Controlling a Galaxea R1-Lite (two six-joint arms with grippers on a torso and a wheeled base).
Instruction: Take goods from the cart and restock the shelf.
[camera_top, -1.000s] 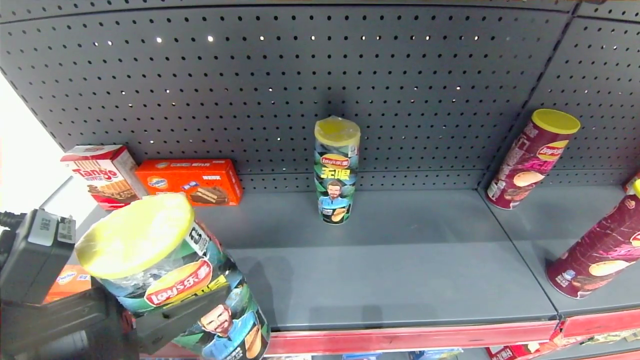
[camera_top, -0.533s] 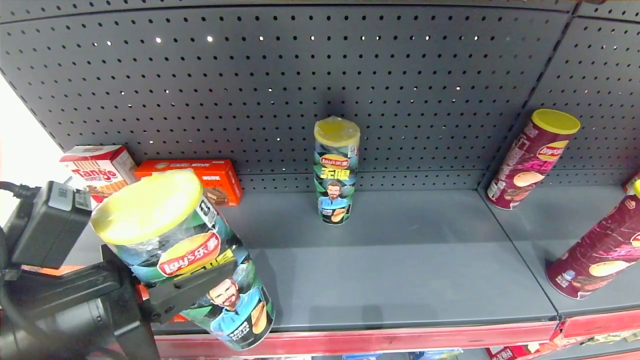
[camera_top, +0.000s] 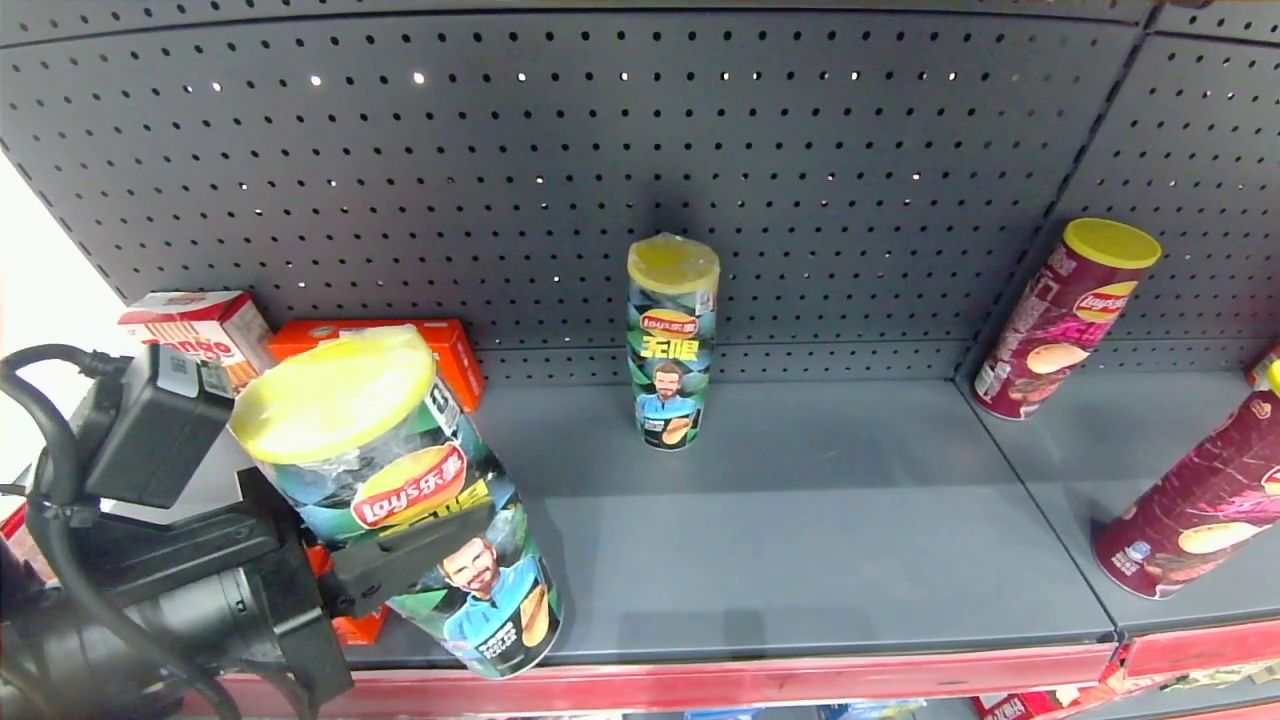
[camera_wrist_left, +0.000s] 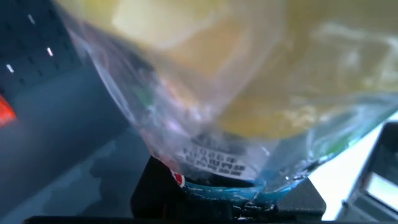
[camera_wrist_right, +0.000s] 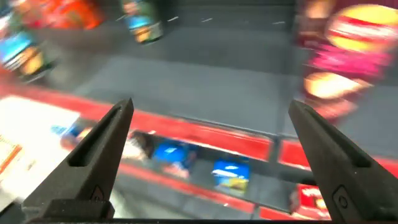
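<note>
At the front left corner of the shelf (camera_top: 800, 520), the left pincer (camera_top: 400, 545) is closed around a green chip can (camera_top: 410, 490). One black finger (camera_top: 415, 555) lies across the can's front, about halfway down. The other finger is hidden behind the can. The can has a yellow lid and is tilted, with its top toward the left. Its bottom is right by the red front edge (camera_top: 800, 675) of the shelf. I cannot tell if it sits on the shelf. In the left wrist view the can's lid (camera_wrist_left: 261, 81) is very close, under clear wrap.

The right pincer (camera_wrist_right: 211, 155) has its two fingers spread wide, and it holds nothing. Farther off between the fingers are the shelf's red edge and some blue packs (camera_wrist_right: 230, 174) below it.

There are two green cans. One is the held one. The second green can (camera_top: 672, 345) stands up at the back in the middle, well apart from the first. There are two dark red cans with yellow lids on the right part of the shelf: a back red can (camera_top: 1065, 320) and a front red can (camera_top: 1190, 500). At the back left, two boxes sit side by side: a white and red box (camera_top: 200, 325) and an orange box (camera_top: 455, 360). An orange bit (camera_top: 355, 628) peeks out under the left pincer, too hidden to name.
</note>
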